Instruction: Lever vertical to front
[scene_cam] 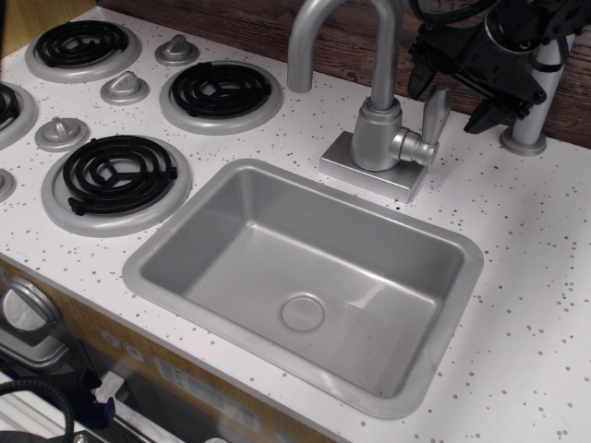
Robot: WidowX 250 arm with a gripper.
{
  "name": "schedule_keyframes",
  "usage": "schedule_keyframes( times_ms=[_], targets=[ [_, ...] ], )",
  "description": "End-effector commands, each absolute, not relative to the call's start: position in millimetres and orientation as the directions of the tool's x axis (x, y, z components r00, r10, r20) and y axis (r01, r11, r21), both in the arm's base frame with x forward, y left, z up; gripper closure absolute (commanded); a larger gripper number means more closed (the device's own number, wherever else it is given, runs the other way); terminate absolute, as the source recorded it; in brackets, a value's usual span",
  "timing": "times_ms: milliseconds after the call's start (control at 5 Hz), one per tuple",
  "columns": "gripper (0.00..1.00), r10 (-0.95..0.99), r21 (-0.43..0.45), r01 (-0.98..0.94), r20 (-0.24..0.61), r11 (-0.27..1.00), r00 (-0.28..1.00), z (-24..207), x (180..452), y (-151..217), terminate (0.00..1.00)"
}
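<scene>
Speckled white counter [517, 240] (wood wall behind); lever [432, 118] upright.

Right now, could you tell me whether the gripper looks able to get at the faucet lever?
Probably yes. The gripper hangs open just behind and right of the upright lever, and nothing stands between them; the spout curves away to the left.

Black gripper [454, 92] at upper right, jaws spread, empty.
</scene>
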State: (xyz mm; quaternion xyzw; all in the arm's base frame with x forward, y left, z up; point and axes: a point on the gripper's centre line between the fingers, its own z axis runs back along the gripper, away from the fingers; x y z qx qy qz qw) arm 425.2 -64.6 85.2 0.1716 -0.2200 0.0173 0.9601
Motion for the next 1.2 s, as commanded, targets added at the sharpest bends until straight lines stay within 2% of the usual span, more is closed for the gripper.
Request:
schedule_keyframes(
  times_ms=[0, 200, 400, 800, 1000],
  targets=[
    [1.00, -0.026, 0.286, -0.122, 0.464, 0.950, 0.886, 100, 437, -58, 0.00],
    [1.00, -0.020, 0.274, -0.115, 0.445, 0.955, 0.895, 97, 438, -56, 0.00],
    [1.00, 0.004, 0.273, -0.130, 0.416, 0.953, 0.909, 95, 428, -57, 0.00],
    [1.00, 0.069, 0.275, -0.171, 0.344, 0.946, 0.936, 92, 390, -63, 0.00],
    [1.00, 0.085, 0.231, -0.157, 0.294, 0.960, 0.952, 81, 385, -59, 0.00]
  ],
)
